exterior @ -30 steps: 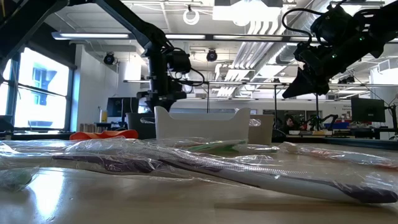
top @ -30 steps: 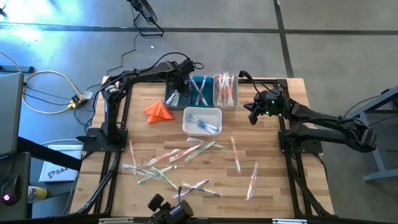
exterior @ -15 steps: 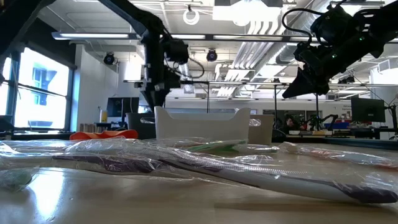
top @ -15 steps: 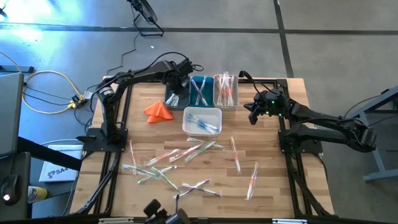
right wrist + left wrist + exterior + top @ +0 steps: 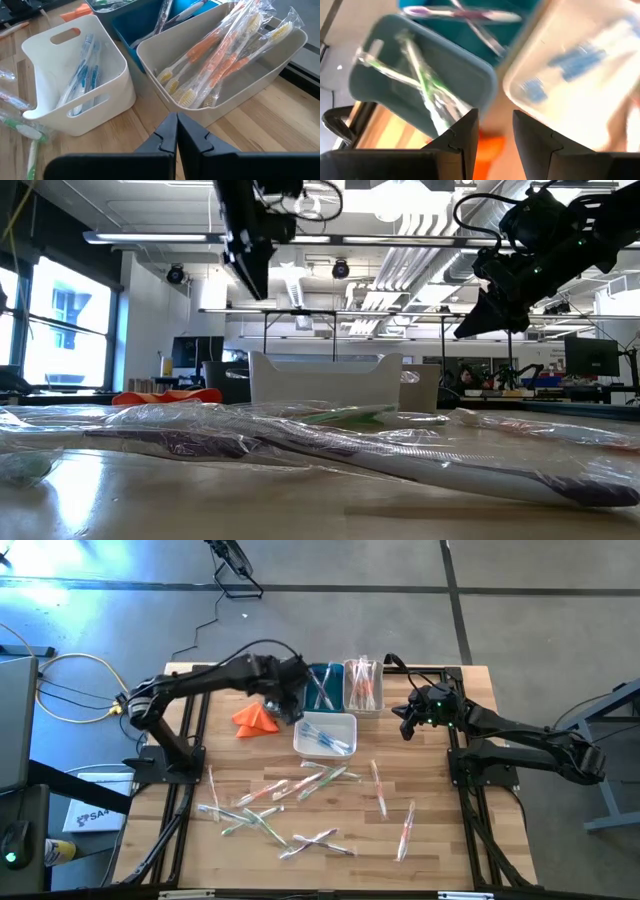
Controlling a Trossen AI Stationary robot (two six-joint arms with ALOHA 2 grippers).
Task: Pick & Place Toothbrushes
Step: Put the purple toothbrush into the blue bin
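Several wrapped toothbrushes (image 5: 300,785) lie loose on the near half of the wooden table. Others lie in the bins at the back: green ones (image 5: 420,75) in the grey bin (image 5: 375,90), purple ones in the blue bin (image 5: 322,685), orange ones (image 5: 215,55) in the beige bin (image 5: 362,685), and blue ones (image 5: 82,75) in the white bin (image 5: 325,735). My left gripper (image 5: 495,135) hangs open and empty high above the grey bin's near corner (image 5: 293,705). My right gripper (image 5: 176,130) (image 5: 408,723) waits shut and empty to the right of the bins.
An orange folded cloth (image 5: 255,718) lies left of the white bin, under my left arm. The black arm frames (image 5: 175,760) run along both sides of the table. In the low view a heap of wrapped toothbrushes (image 5: 300,445) fills the foreground.
My left gripper has risen out of the grey bin and swung toward the table's near edge. It has rolled a little and its fingers have stayed apart with nothing between them. The green toothbrushes stay in the grey bin.
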